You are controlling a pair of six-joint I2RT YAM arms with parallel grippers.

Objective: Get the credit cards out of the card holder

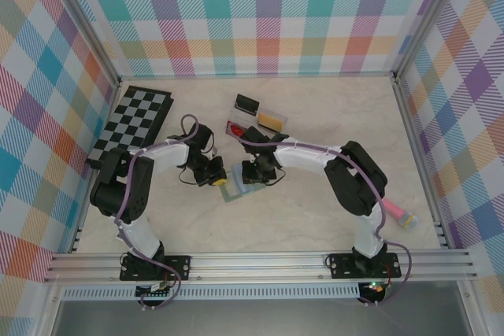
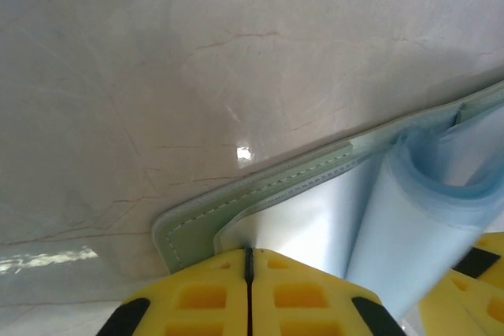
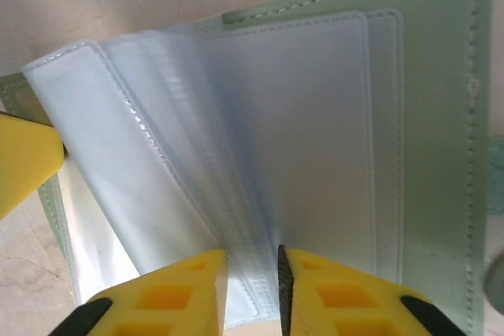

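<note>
Plaid walls [image 1: 260,13] on three sides; pale marbled counter [image 1: 331,108]. A checkerboard mat [image 1: 138,116] lies far left and a pink object [image 1: 396,212] near right.

Containers: one clear tray [image 1: 277,114] at centre back, with one yellow credit card [image 1: 270,121], one red credit card [image 1: 235,128] at its near-left end, and one dark rectangular item [image 1: 246,104]. One card holder [image 1: 234,190], grey-green, lies open on the counter between the arms, its pale blue sleeves [image 3: 236,131] fanned.

Left hand [image 2: 249,273]: fingers pressed together at the holder's edge; cannot tell if a sleeve is caught.

Right hand [image 3: 250,273]: opening at the fanned sleeves.
</note>
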